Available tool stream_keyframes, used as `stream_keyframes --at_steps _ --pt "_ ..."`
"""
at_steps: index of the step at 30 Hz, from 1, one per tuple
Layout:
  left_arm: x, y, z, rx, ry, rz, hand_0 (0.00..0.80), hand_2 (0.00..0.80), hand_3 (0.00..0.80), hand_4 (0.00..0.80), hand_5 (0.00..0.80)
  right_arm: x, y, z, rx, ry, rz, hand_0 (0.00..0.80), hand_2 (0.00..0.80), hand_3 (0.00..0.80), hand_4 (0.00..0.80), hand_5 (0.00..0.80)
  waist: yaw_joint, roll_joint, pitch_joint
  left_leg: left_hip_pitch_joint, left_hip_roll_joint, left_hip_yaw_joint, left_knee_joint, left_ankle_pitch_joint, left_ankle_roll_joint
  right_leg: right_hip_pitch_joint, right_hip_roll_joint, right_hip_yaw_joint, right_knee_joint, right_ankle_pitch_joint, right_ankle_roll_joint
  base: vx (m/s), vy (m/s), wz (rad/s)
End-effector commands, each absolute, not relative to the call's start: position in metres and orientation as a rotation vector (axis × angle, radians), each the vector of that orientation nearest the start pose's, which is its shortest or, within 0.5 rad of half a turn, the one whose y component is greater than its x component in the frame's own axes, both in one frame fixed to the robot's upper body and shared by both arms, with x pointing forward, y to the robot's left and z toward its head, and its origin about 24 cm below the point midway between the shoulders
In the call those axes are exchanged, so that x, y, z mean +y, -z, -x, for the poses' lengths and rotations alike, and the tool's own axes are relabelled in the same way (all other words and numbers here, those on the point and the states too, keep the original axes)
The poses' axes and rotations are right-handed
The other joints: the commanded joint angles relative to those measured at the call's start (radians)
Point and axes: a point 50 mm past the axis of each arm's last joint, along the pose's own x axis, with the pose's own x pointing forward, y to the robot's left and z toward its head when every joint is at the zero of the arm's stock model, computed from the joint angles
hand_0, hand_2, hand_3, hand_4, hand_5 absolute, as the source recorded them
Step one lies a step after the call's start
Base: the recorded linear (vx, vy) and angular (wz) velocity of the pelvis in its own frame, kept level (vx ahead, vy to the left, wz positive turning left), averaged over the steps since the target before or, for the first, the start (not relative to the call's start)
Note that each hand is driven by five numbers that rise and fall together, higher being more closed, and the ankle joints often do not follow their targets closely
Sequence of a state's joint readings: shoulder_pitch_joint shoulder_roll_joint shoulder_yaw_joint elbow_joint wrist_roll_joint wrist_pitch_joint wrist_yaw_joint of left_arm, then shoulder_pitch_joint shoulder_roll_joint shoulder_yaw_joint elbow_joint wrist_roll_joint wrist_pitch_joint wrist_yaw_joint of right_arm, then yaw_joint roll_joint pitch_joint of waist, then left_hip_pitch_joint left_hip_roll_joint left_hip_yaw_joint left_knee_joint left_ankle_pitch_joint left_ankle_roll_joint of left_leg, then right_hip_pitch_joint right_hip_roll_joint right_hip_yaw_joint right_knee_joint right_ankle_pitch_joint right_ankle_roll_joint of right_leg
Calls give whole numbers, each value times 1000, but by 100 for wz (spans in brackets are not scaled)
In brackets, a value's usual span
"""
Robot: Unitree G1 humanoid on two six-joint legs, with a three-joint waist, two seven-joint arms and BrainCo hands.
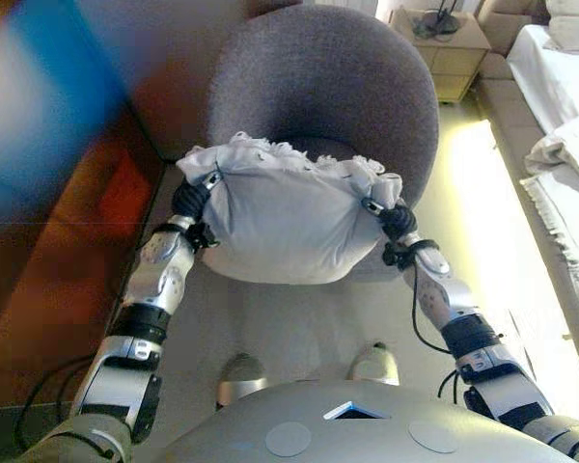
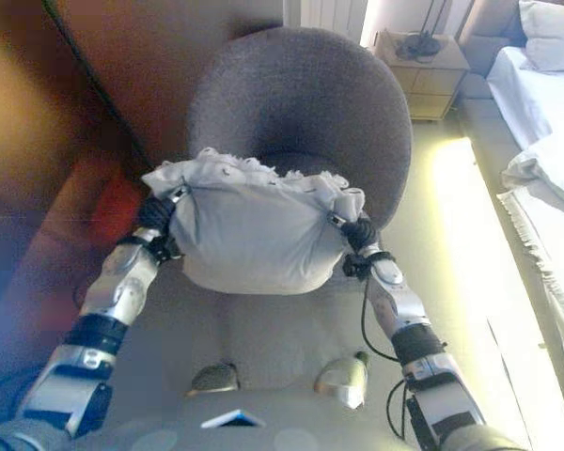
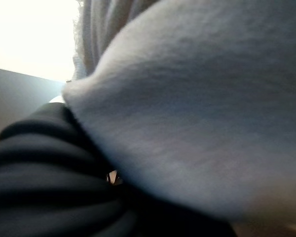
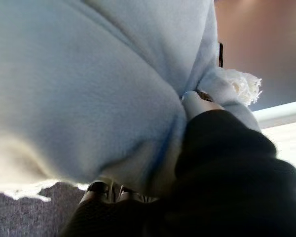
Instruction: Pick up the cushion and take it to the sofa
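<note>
Round grey upholstered armchair (image 2: 301, 113) centre, on pale floor (image 2: 451, 282). Brown wooden wall (image 2: 169, 56) behind and to left. Small beige nightstand (image 2: 430, 70) far right. White bed (image 2: 545, 122) along right edge. Bright light strip beside bed.

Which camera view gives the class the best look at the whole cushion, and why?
The right eye view: it shows the whole white cushion with its fringed edge, between the left hand and right hand, in front of the grey armchair. The left eye view shows it much the same. Both wrist views show only close-up cloth.
</note>
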State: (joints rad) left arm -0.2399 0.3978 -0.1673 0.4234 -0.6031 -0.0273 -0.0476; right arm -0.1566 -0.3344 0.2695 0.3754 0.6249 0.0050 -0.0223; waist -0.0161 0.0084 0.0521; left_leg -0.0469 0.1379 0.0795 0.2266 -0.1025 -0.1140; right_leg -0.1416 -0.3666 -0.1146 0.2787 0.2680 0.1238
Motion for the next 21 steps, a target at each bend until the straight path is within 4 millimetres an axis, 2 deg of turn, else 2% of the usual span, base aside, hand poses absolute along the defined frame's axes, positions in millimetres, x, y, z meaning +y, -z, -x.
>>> stream_keyframes --at_steps 1,3,6,8,10,11,13,16,19,21 --pt "191 -73 -318 -43 174 181 800 800 800 800 800 -151 -35 -298 96 -157 -333 800 800 800 800 800 5 -1 -18 74 -123 35 -141 53 98 6 64 57 245 -52 60 170 -19 15" --pt "190 -71 -320 -37 184 207 800 800 800 800 800 -154 -35 -299 100 -150 -356 800 800 800 800 800 -10 -19 -15 91 -134 35 -132 39 97 9 98 65 158 -59 61 234 -75 19" --pt "183 -71 -322 -36 184 225 800 800 800 800 800 -155 -38 -301 89 -160 -370 800 800 800 800 800 -41 -52 -10 127 -158 14 -115 -10 88 3 135 63 -60 -83 62 317 -100 19" --pt "178 -71 -322 -41 193 216 800 800 800 800 800 -155 -43 -304 83 -168 -369 800 800 800 800 800 -71 -67 -4 163 -185 -17 -112 -62 101 -48 180 86 -189 -71 73 385 -22 41" --pt "174 -71 -321 -44 205 209 800 800 800 800 800 -157 -44 -303 83 -166 -366 800 800 800 800 800 -101 -71 0 197 -209 -54 -110 -99 120 -96 226 114 -278 -28 83 457 42 66" --pt "173 -70 -320 -43 213 207 800 800 800 800 800 -160 -43 -302 86 -160 -368 800 800 800 800 800 -122 -69 4 229 -218 -76 -116 -111 130 -145 251 112 -323 -5 84 522 55 18" --pt "173 -69 -317 -36 222 216 800 800 800 800 800 -165 -41 -299 92 -149 -370 800 800 800 800 800 -135 -63 10 261 -219 -97 -109 -138 144 -177 272 98 -318 12 75 458 12 -8" --pt "178 -65 -312 -24 217 225 800 800 800 800 800 -167 -36 -296 102 -152 -366 800 800 800 800 800 -135 -74 -1 279 -228 -84 -91 -163 154 -150 265 65 -284 4 60 395 -34 21" --pt "182 -60 -307 -12 204 238 800 800 800 800 800 -165 -34 -292 114 -177 -361 800 800 800 800 800 -136 -68 -31 303 -196 -37 -70 -153 133 -120 252 32 -232 -28 45 367 -55 26" --pt "186 -58 -304 -9 179 248 800 800 800 800 800 -159 -33 -291 125 -209 -350 800 800 800 800 800 -145 -52 -56 318 -148 -15 -9 -77 93 -110 266 32 -199 -66 20 285 -81 8"
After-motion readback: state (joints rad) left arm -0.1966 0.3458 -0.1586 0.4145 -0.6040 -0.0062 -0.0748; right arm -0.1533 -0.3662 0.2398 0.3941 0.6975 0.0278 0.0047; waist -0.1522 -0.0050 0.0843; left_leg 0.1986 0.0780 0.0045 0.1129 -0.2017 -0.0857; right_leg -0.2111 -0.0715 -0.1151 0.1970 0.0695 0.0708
